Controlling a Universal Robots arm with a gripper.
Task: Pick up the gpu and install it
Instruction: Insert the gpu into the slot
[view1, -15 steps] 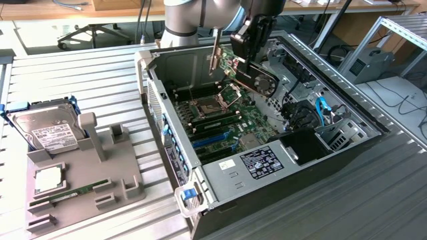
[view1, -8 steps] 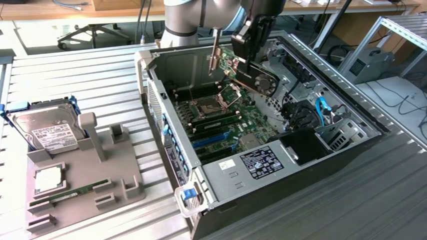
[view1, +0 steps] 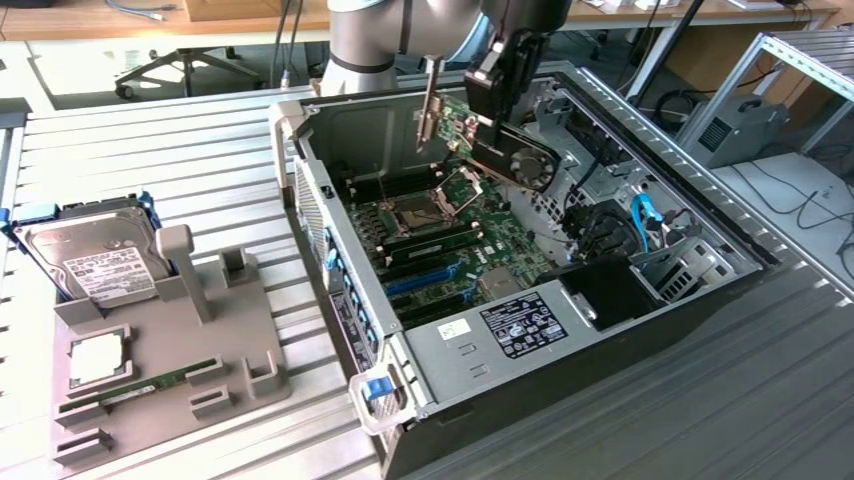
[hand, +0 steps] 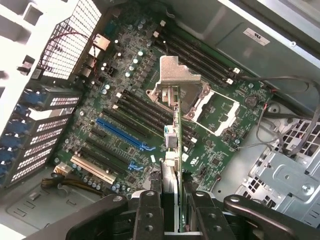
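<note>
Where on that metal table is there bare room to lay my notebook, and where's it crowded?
Bare ribbed table lies between the grey holder and the computer case, and beyond the holder toward the far edge. The table on the exterior view's right of the case is bare. Crowded: inside the case, where the gripper holds the gpu above the motherboard.

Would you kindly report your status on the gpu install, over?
Tool shut on gpu. Held on edge above motherboard, not seated. CPU socket cover raised nearby.
</note>
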